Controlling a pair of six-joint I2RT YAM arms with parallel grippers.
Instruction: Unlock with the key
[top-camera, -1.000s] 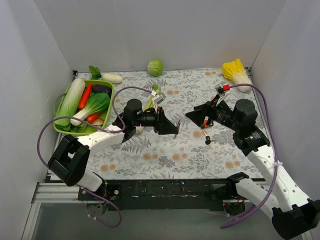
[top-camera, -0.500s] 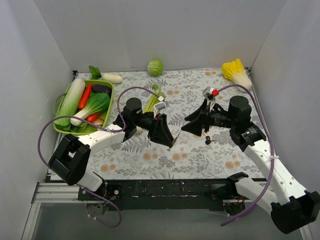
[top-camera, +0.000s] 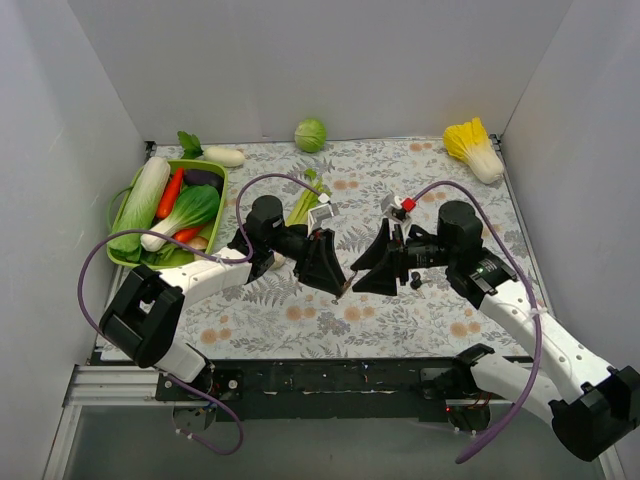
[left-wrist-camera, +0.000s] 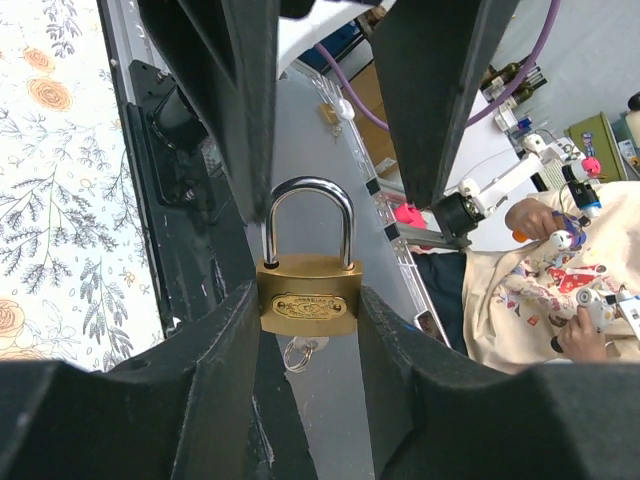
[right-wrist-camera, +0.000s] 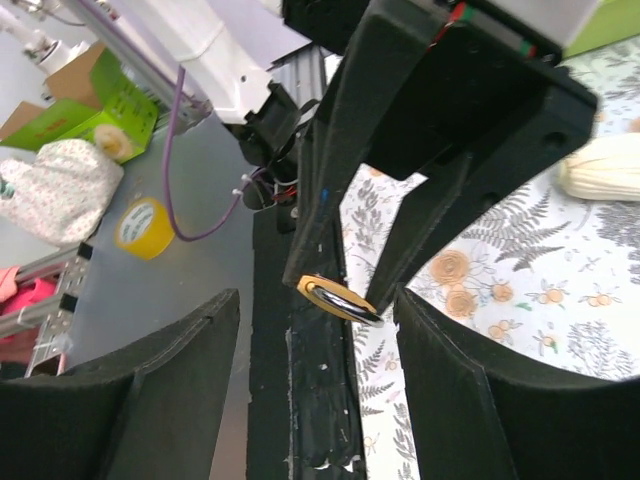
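Note:
My left gripper (top-camera: 337, 282) is shut on a small brass padlock (left-wrist-camera: 307, 305), held upright by its body with the silvery shackle (left-wrist-camera: 310, 215) free above the fingers. A small silvery ring (left-wrist-camera: 299, 352) hangs under the padlock. My right gripper (top-camera: 372, 268) is open and empty, facing the left one at close range. In the right wrist view (right-wrist-camera: 316, 308) its jaws stand wide on either side of the padlock (right-wrist-camera: 338, 298), seen edge-on and not touched. A tiny black object (top-camera: 415, 281), possibly the key, lies on the mat under the right arm.
A green basket (top-camera: 128, 258) of vegetables stands at the left. A green cabbage (top-camera: 310, 134) and a yellow cabbage (top-camera: 474, 146) lie at the back. A leafy stalk (top-camera: 303, 203) lies behind the left arm. White walls enclose the floral mat (top-camera: 300, 315).
My right gripper has swung left and down until it faces the left gripper. My left gripper has tipped slightly down and nearer with the padlock still in it.

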